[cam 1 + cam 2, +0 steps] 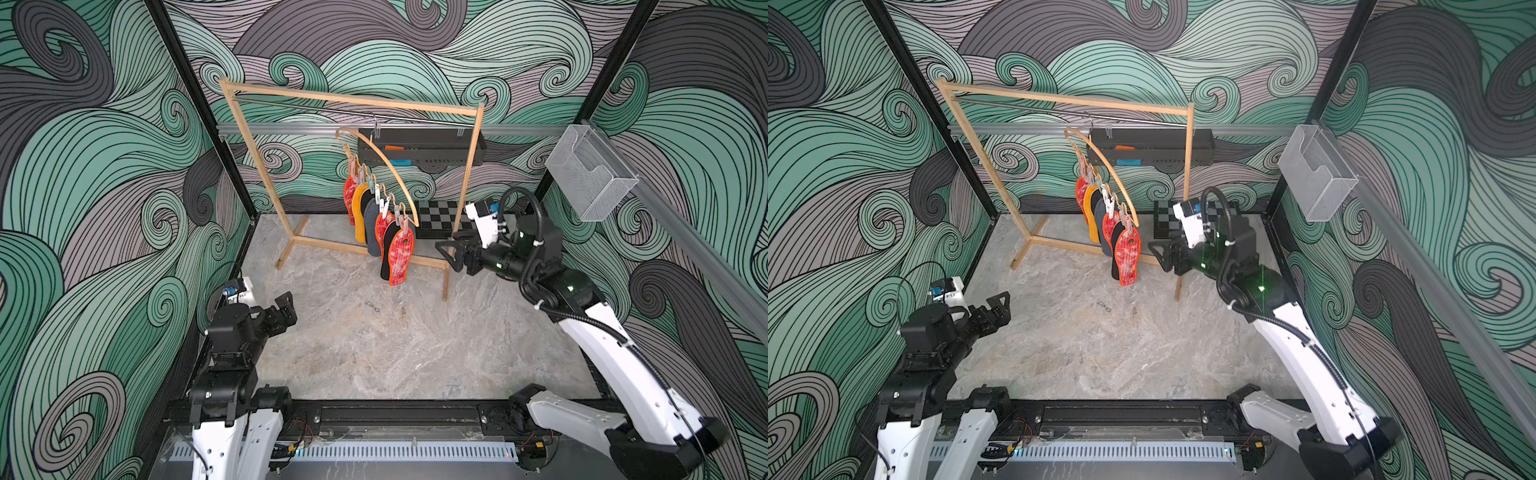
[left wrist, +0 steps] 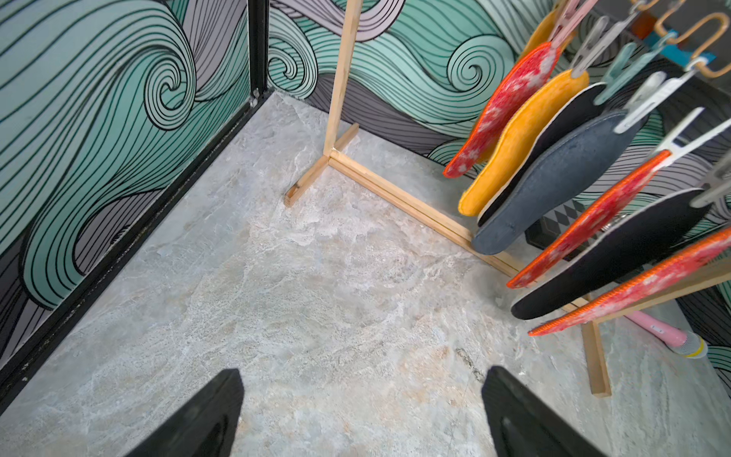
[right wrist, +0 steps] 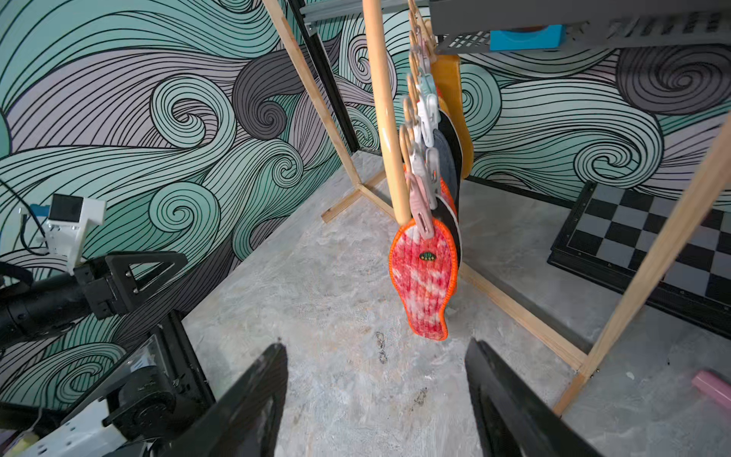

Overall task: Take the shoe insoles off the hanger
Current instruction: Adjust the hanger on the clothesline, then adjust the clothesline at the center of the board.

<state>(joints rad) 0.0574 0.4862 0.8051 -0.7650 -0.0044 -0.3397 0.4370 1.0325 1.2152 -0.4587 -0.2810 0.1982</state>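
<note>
**A:** How does the right hand (image 1: 448,257) stand?

**B:** Fingers apart, nothing between them. It hangs above the worktop (image 1: 374,345), just beside the near end of the hanger (image 1: 392,168) and pointed at it.

**A:** And the shoe insoles (image 1: 374,220)?

**B:** All that I can see are pegged in a row under the hanger's bow, which hooks on the rail of the rack frame (image 1: 353,99). None lies on the worktop. The nearest insole (image 3: 423,277), red-white mottled with orange edging, hangs heel down from a pink peg (image 3: 421,221). A black insole (image 1: 386,255) sits close behind it.

**A:** So which step is this?

**B:** The approach for the first pick, I judge. Nothing is off yet.

**A:** What does the next move call for?

**B:** The hand should go forward until the mottled pad sits between its fingers, close on that pad alone, and then pull downward so that the peg lets go. The hanger hangs freely, so a sideways tug would likely swing the whole row.

**A:** The left hand (image 1: 286,309)?

**B:** Low and well apart from the row, fingers wide, empty.
</note>
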